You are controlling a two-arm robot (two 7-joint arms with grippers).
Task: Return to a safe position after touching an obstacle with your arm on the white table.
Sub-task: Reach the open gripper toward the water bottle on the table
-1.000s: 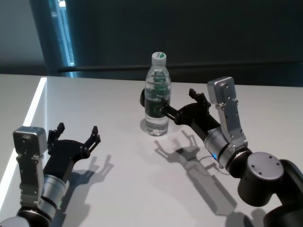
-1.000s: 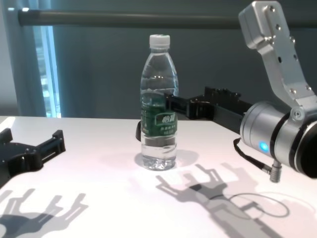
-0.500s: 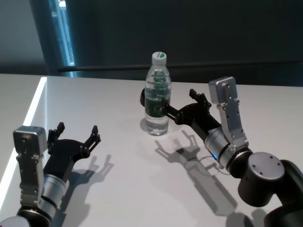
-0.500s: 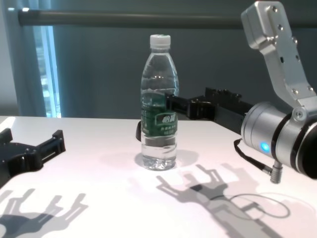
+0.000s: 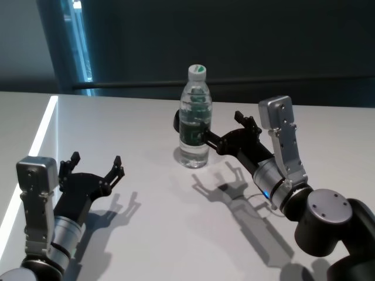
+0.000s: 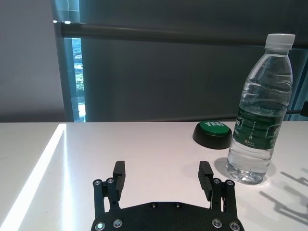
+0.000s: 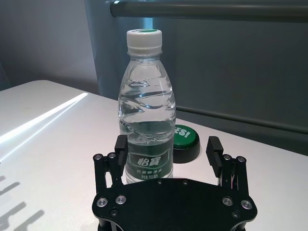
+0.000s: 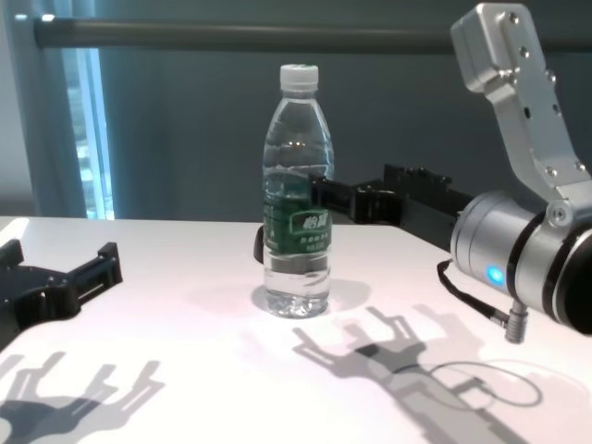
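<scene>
The obstacle, a clear water bottle (image 5: pixel 195 117) with a white cap and a dark green label, stands upright on the white table (image 5: pixel 146 234). It also shows in the chest view (image 8: pixel 298 194), the left wrist view (image 6: pixel 260 110) and the right wrist view (image 7: pixel 147 115). My right gripper (image 5: pixel 225 130) is open and empty just right of the bottle. One of its fingertips (image 5: pixel 203 137) is close against the bottle's side; I cannot tell whether they touch. My left gripper (image 5: pixel 95 161) is open and empty, low over the table at the near left, well apart from the bottle.
A black-based green push button (image 6: pixel 214 132) sits on the table just behind the bottle and also shows in the right wrist view (image 7: pixel 183 139). A dark rail (image 5: pixel 263 85) and a dark wall run behind the table's far edge. The table's left edge (image 5: pixel 35 146) is brightly lit.
My right arm has shifted very slightly to the right. The bottle and my left arm have not moved.
</scene>
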